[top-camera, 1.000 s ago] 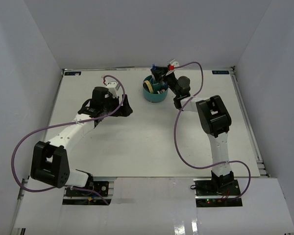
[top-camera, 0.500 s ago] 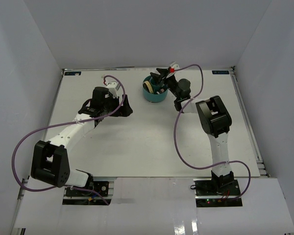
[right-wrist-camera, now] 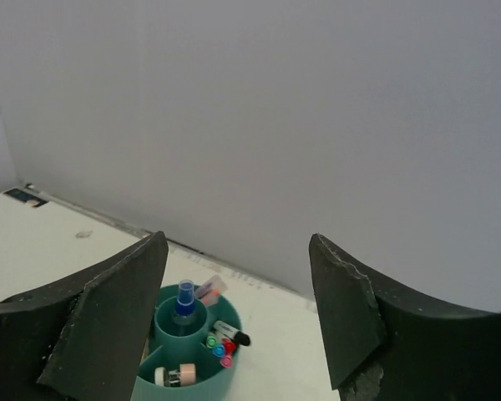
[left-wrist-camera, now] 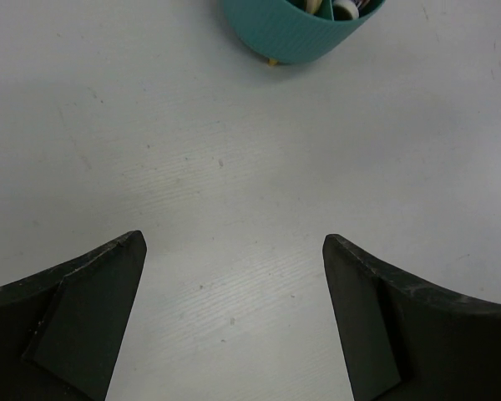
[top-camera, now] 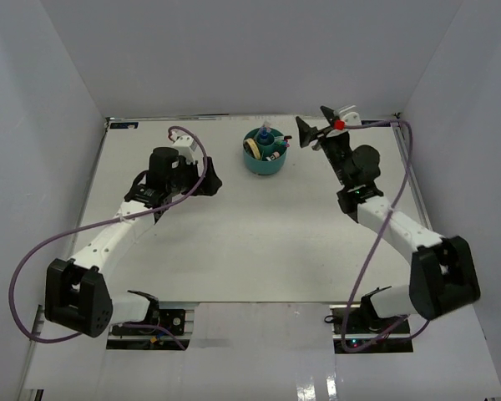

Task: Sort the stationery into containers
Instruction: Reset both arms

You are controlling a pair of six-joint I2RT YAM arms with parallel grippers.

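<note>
The round teal organizer (top-camera: 265,154) stands at the back middle of the table. In the right wrist view the organizer (right-wrist-camera: 184,361) holds a blue-capped clear bottle (right-wrist-camera: 184,297) upright in its centre well and several coloured-cap pens (right-wrist-camera: 223,345) in a ring compartment. A roll of tan tape lies in its left compartment. My right gripper (top-camera: 314,124) hangs open and empty to the right of the organizer, apart from it. My left gripper (top-camera: 210,180) is open and empty over bare table to the organizer's left. The left wrist view shows the organizer's wall (left-wrist-camera: 301,32) ahead of the open fingers.
White enclosure walls stand behind and on both sides of the table, and the back wall (right-wrist-camera: 317,125) is close behind the organizer. Purple cables (top-camera: 384,209) loop beside each arm. A metal rail (top-camera: 426,217) runs along the table's right edge.
My right gripper opened, let go of the blue-capped bottle into the centre well and drew back to the right. The left arm rose slightly.
</note>
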